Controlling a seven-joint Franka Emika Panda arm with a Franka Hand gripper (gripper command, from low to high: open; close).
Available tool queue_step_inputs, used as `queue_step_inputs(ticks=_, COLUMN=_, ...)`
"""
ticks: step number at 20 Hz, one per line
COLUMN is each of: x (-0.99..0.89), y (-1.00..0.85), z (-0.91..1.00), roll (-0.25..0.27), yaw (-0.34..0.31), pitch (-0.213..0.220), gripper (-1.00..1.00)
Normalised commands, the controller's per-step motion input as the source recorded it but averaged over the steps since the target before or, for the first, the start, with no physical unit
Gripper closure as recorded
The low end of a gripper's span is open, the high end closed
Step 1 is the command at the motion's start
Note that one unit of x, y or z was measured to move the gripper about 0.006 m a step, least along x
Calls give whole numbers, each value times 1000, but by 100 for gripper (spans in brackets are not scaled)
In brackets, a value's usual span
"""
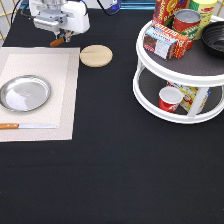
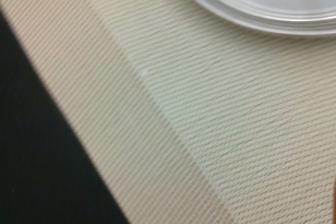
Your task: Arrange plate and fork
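Note:
The shiny silver plate point(image 1: 25, 92) lies on a beige placemat point(image 1: 60, 75) at the exterior view's left. Its rim also shows in the wrist view point(image 2: 285, 17), with the placemat point(image 2: 225, 130) around it. My gripper point(image 1: 63, 37) hangs above the placemat's top edge, at the exterior view's upper left, above and to the right of the plate. An orange-brown wooden handle, the fork point(image 1: 57, 42), sticks out from between its fingers. The tines are hidden. The gripper looks shut on it.
A wooden-handled knife point(image 1: 27, 126) lies on the placemat below the plate. A round wooden disc point(image 1: 96, 55) sits just right of the placemat. A white two-tier turntable point(image 1: 150, 95) with cans, boxes, a red cup point(image 1: 170, 98) and a black bowl point(image 1: 215, 37) stands at the right.

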Motion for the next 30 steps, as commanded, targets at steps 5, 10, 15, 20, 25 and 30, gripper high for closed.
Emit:
queue_step_inputs(ticks=5, x=0, y=-429, z=-93, roll=4, yaw=-186, pitch=-135, gripper=100)
queue_step_inputs(ticks=10, x=0, y=-595, z=-34, roll=5, yaw=-131, pitch=-95, gripper=100)
queue_step_inputs(ticks=15, x=0, y=-705, z=-32, roll=75, yaw=-73, pitch=-62, gripper=100)
queue_step_inputs(ticks=20, x=-6, y=-655, z=-42, roll=153, yaw=-71, pitch=-23, gripper=100)
queue_step_inputs(ticks=25, x=-57, y=-512, z=-242, roll=219, yaw=-105, pitch=-7, gripper=100)
queue_step_inputs(ticks=30, x=-219, y=-341, z=-460, roll=205, yaw=-178, pitch=0, gripper=100)
